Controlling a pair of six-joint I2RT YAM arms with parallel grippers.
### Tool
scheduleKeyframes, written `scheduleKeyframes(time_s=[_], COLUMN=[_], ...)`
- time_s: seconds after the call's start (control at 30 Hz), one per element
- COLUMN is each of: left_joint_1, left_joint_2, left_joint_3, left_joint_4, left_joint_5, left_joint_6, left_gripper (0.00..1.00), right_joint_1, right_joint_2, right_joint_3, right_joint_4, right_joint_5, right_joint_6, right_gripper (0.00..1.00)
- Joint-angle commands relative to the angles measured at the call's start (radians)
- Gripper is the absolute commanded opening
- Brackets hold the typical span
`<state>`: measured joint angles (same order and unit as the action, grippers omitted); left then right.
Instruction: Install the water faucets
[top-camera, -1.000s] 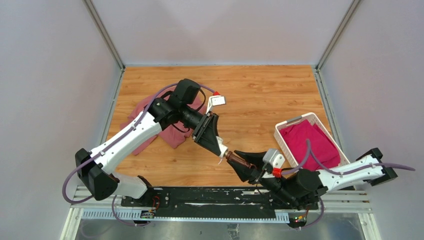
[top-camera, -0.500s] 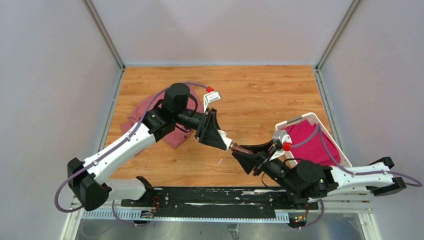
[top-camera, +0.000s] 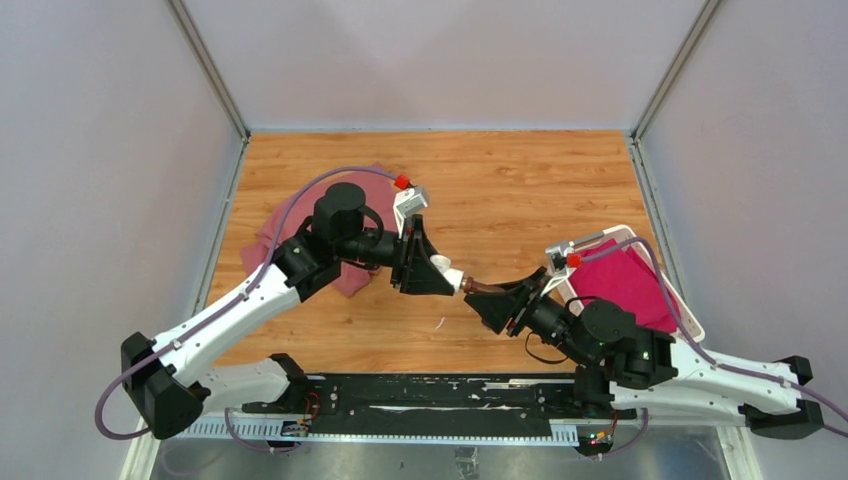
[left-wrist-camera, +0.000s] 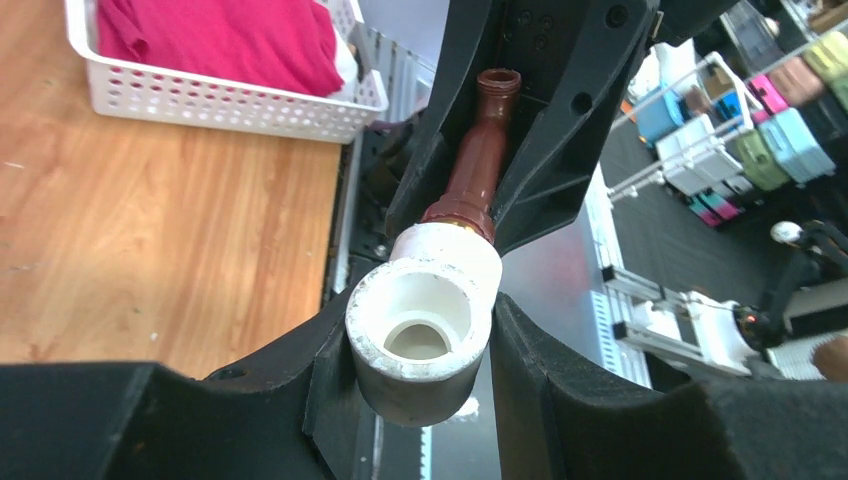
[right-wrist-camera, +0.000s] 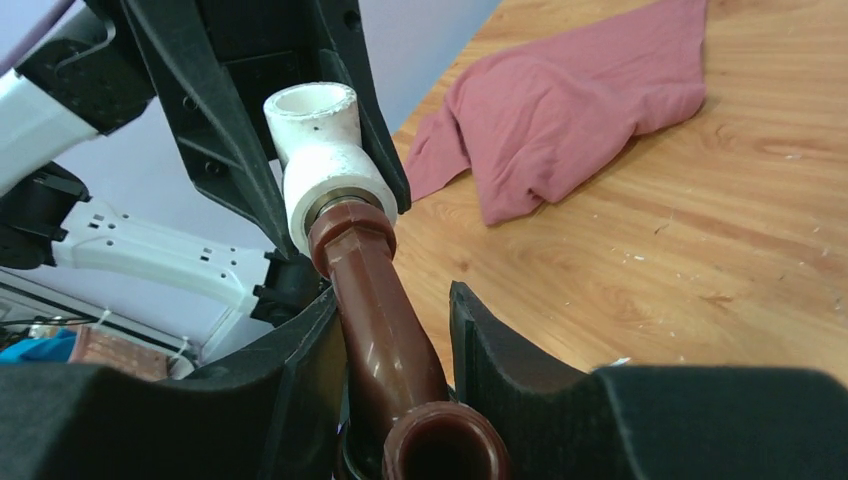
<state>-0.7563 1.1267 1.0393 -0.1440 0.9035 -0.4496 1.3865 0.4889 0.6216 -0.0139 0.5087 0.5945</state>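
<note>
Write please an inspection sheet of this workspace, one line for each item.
Surface: wooden table, lightly scuffed.
Job's things: tap joined end-on to white fitting, both held in the air; thread depth cannot be told.
Clutter: pink cloth crumpled on the table at left; basket at right, holding a red cloth.
Grippers: left gripper shut on the white fitting; right gripper shut on the tap.
Cables: purple cables loop along both arms, apart from the parts.
Surroundings: pale walls; shelves with coloured boxes beyond the table.
</note>
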Motion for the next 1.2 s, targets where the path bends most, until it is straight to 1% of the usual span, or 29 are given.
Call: scheduleKeyframes(time_s=[0.0, 0.1, 0.17, 0.23, 0.27, 0.3, 0.4, 0.5, 0.7, 0.9, 1.07, 1.17], left_joint_1=[-0.009, -0.009, -0.009, -0.009, -0.009, -0.009, -0.009, -0.009, -0.009, -0.009, -0.009, -0.009], left_joint_2=[-0.062, -0.080, -0.093, -0.104, -0.116, -0.125, -0.151, -0.160, -0.155, -0.169, -0.178, -0.173], left_joint_3=[-0.079, -0.114, -0.138, -0.159, -0.177, -0.192, -0.229, -0.253, -0.303, -0.349, -0.372, -0.385], left_joint_4=[0.112, 0.139, 0.140, 0.182, 0.197, 0.216, 0.233, 0.234, 0.227, 0.222, 0.207, 0.203], left_joint_5=[-0.150, -0.174, -0.196, -0.220, -0.232, -0.247, -0.289, -0.312, -0.302, -0.320, -0.340, -0.354], left_joint_6=[0.103, 0.140, 0.174, 0.207, 0.226, 0.240, 0.302, 0.349, 0.414, 0.417, 0.414, 0.394], left_gripper=[0.00, 0.00, 0.00, 0.00, 0.00, 0.00, 0.00, 0.00, 0.00, 0.00, 0.00, 0.00], right_joint_1=[-0.153, -0.288, -0.416, -0.495, -0.546, -0.583, -0.683, -0.718, -0.749, -0.801, -0.827, -0.840], right_joint_2=[0.012, 0.048, 0.073, 0.095, 0.106, 0.121, 0.171, 0.238, 0.367, 0.441, 0.472, 0.485], right_joint_3=[0.061, 0.062, 0.061, 0.043, 0.031, 0.023, 0.013, 0.015, 0.015, -0.088, -0.135, -0.142], right_joint_4=[-0.038, -0.037, -0.029, 0.001, 0.042, 0.064, 0.112, 0.151, 0.248, 0.432, 0.503, 0.504], right_joint_5=[-0.053, -0.209, -0.356, -0.463, -0.551, -0.605, -0.776, -0.882, -1.068, -1.175, -1.211, -1.224], right_joint_6=[0.212, 0.304, 0.376, 0.440, 0.469, 0.504, 0.575, 0.619, 0.701, 0.868, 0.929, 0.930], right_gripper=[0.00, 0.00, 0.00, 0.00, 0.00, 0.00, 0.00, 0.00, 0.00, 0.00, 0.00, 0.21])
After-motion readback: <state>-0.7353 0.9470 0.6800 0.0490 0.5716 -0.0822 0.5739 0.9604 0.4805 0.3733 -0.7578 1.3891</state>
